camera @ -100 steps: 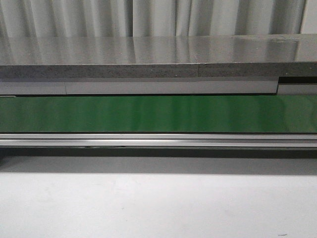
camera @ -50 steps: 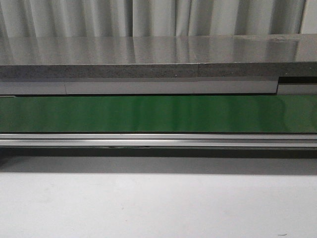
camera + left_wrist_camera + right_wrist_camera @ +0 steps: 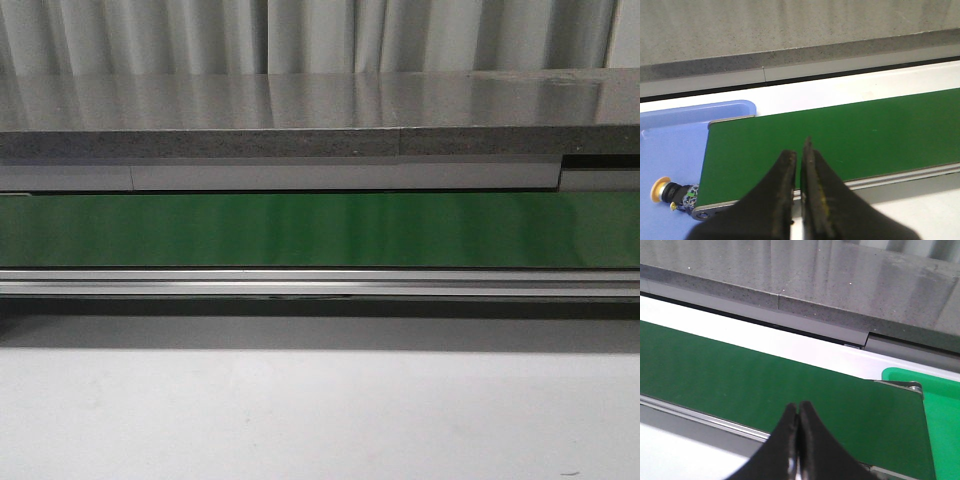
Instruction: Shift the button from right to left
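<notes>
Left wrist view shows the yellow-capped, black-bodied button (image 3: pixel 671 192) lying on its side in the pale blue tray (image 3: pixel 670 145) beside the green belt's (image 3: pixel 840 140) end, nearer the pressed-together left hand (image 3: pixel 799 150).

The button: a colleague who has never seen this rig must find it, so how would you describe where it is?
Find the long green conveyor belt and follow it to the end by the blue tray. The button lies on its side in that tray, beside the belt's end. Its yellow-orange cap on a black body marks it out.
</notes>
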`<control>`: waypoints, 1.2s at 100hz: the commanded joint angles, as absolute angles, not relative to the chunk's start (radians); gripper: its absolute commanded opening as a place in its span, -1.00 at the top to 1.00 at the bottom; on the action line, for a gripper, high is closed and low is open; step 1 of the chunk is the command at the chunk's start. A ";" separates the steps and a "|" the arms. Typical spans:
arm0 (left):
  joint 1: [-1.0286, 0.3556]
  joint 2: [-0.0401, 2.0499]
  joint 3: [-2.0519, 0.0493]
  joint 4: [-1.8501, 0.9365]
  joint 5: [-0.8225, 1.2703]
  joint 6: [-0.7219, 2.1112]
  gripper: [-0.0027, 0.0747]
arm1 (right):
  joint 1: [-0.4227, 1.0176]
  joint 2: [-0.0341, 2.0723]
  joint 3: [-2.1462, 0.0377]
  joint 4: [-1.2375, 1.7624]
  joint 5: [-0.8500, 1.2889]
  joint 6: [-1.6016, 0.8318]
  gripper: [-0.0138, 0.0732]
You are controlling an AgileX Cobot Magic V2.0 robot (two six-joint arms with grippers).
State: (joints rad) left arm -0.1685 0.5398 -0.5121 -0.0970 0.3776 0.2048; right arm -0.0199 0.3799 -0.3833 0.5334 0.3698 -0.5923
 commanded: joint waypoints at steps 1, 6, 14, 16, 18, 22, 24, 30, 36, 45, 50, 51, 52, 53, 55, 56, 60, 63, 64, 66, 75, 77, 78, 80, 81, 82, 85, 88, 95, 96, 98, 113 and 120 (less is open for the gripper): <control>-0.177 0.541 -0.540 -0.111 0.307 0.205 0.92 | -0.021 0.387 -0.408 0.551 0.303 -0.602 0.84; -0.177 0.541 -0.540 -0.111 0.307 0.205 0.92 | -0.021 0.387 -0.408 0.551 0.303 -0.602 0.84; -0.177 0.541 -0.540 -0.111 0.307 0.205 0.92 | -0.021 0.387 -0.408 0.551 0.303 -0.602 0.84; -0.177 0.541 -0.540 -0.111 0.307 0.205 0.92 | -0.021 0.387 -0.408 0.551 0.303 -0.602 0.84; -0.177 0.541 -0.540 -0.111 0.307 0.205 0.92 | -0.021 0.387 -0.408 0.551 0.303 -0.602 0.84; -0.177 0.541 -0.540 -0.111 0.307 0.205 0.92 | -0.021 0.387 -0.408 0.551 0.303 -0.602 0.84; -0.177 0.541 -0.540 -0.111 0.307 0.205 0.92 | -0.021 0.387 -0.408 0.551 0.303 -0.602 0.84; -0.177 0.541 -0.540 -0.111 0.307 0.205 0.92 | -0.021 0.387 -0.408 0.551 0.303 -0.602 0.84; -0.177 0.541 -0.540 -0.111 0.307 0.205 0.92 | -0.021 0.387 -0.408 0.551 0.303 -0.602 0.84; -0.177 0.541 -0.540 -0.108 0.272 0.205 0.92 | -0.021 0.387 -0.408 0.551 0.303 -0.602 0.84; -0.177 0.541 -0.538 -0.108 0.242 0.205 0.92 | -0.021 0.387 -0.408 0.551 0.303 -0.602 0.84; -0.177 0.541 -0.538 -0.108 0.238 0.205 0.92 | -0.021 0.387 -0.408 0.551 0.303 -0.602 0.84; -0.177 0.541 -0.538 -0.108 0.230 0.205 0.92 | -0.021 0.387 -0.408 0.551 0.303 -0.602 0.84; -0.177 0.541 -0.538 -0.108 0.226 0.205 0.92 | -0.021 0.387 -0.408 0.551 0.303 -0.602 0.84; -0.177 0.541 -0.534 -0.108 0.215 0.205 0.92 | -0.021 0.387 -0.408 0.551 0.303 -0.602 0.84; -0.177 0.541 -0.531 -0.108 0.210 0.203 0.92 | -0.021 0.387 -0.408 0.551 0.303 -0.602 0.84; -0.177 0.533 -0.520 -0.108 0.175 0.195 0.92 | -0.021 0.387 -0.408 0.551 0.303 -0.602 0.84; -0.177 0.525 -0.506 -0.108 0.150 0.188 0.92 | -0.021 0.387 -0.408 0.551 0.303 -0.602 0.84; -0.177 0.523 -0.502 -0.108 0.137 0.185 0.92 | -0.021 0.387 -0.408 0.551 0.303 -0.602 0.84; -0.177 0.518 -0.492 -0.108 0.119 0.186 0.92 | -0.021 0.387 -0.408 0.551 0.303 -0.602 0.84; -0.177 0.483 -0.435 -0.098 0.049 0.157 0.92 | -0.021 0.387 -0.408 0.551 0.303 -0.602 0.84; -0.177 0.473 -0.420 -0.086 0.040 0.139 0.92 | -0.021 0.387 -0.408 0.551 0.303 -0.602 0.84; -0.177 0.470 -0.415 -0.081 0.033 0.132 0.92 | -0.021 0.387 -0.408 0.551 0.303 -0.602 0.84; -0.177 0.460 -0.399 -0.066 0.022 0.111 0.92 | -0.021 0.387 -0.408 0.551 0.303 -0.602 0.84; -0.177 0.456 -0.394 -0.056 0.018 0.104 0.92 | -0.021 0.387 -0.408 0.551 0.303 -0.602 0.84; -0.177 0.445 -0.378 -0.048 0.011 0.084 0.92 | -0.021 0.387 -0.408 0.551 0.303 -0.602 0.84; -0.177 0.433 -0.362 -0.035 0.000 0.066 0.92 | -0.021 0.387 -0.408 0.551 0.303 -0.602 0.84; -0.177 0.417 -0.340 -0.017 -0.014 0.048 0.92 | -0.021 0.387 -0.408 0.551 0.303 -0.602 0.84; -0.177 0.371 -0.286 -0.007 -0.042 0.027 0.92 | -0.021 0.387 -0.408 0.551 0.303 -0.602 0.84; -0.177 0.361 -0.275 -0.007 -0.047 0.027 0.92 | -0.021 0.387 -0.408 0.551 0.303 -0.602 0.84; -0.177 0.346 -0.258 -0.007 -0.052 0.027 0.92 | -0.021 0.387 -0.408 0.551 0.303 -0.602 0.84; -0.177 0.228 -0.145 0.023 -0.104 0.000 0.92 | -0.021 0.387 -0.408 0.551 0.303 -0.602 0.84; -0.177 0.158 -0.092 0.034 -0.104 -0.026 0.92 | -0.021 0.387 -0.408 0.551 0.303 -0.602 0.84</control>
